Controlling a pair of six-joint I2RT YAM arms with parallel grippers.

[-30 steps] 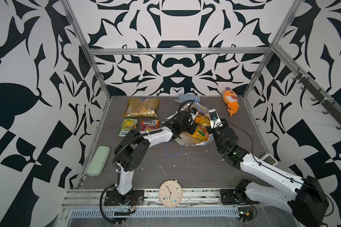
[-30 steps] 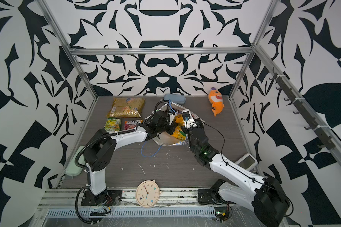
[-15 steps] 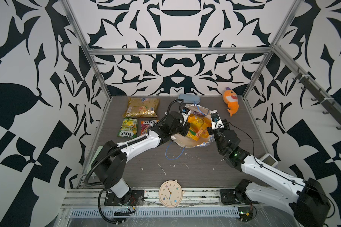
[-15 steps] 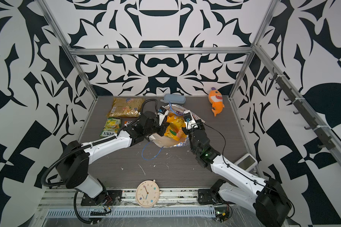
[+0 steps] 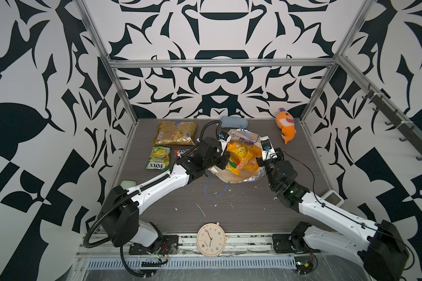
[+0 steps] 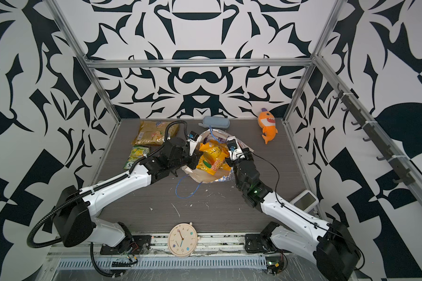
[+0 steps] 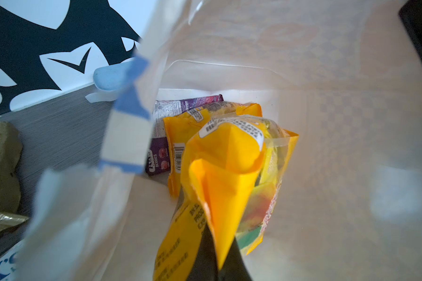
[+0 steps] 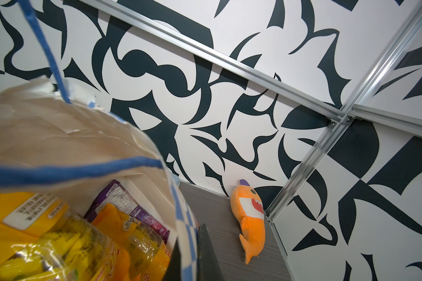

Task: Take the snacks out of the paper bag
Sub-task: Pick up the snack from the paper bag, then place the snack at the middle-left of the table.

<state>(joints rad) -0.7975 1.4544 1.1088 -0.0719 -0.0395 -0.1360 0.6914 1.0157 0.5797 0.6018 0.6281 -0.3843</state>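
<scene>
Orange-yellow packet [image 5: 239,158] farther out of paper bag [image 5: 229,177], tight in left gripper [image 5: 225,162]; right gripper [image 5: 260,162] tight on rim [image 8: 185,231].

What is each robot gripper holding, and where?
Left gripper pinches the yellow snack packet by its folded end. Right gripper pinches the paper bag by its rim.

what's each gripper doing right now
left gripper: closed on the orange-yellow packet
right gripper: closed on the rim of the paper bag

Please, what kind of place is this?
Probably a robot test cell: black-and-white patterned wall panels in an aluminium frame enclose a grey table, with the left arm and right arm bolted at its front.
</scene>
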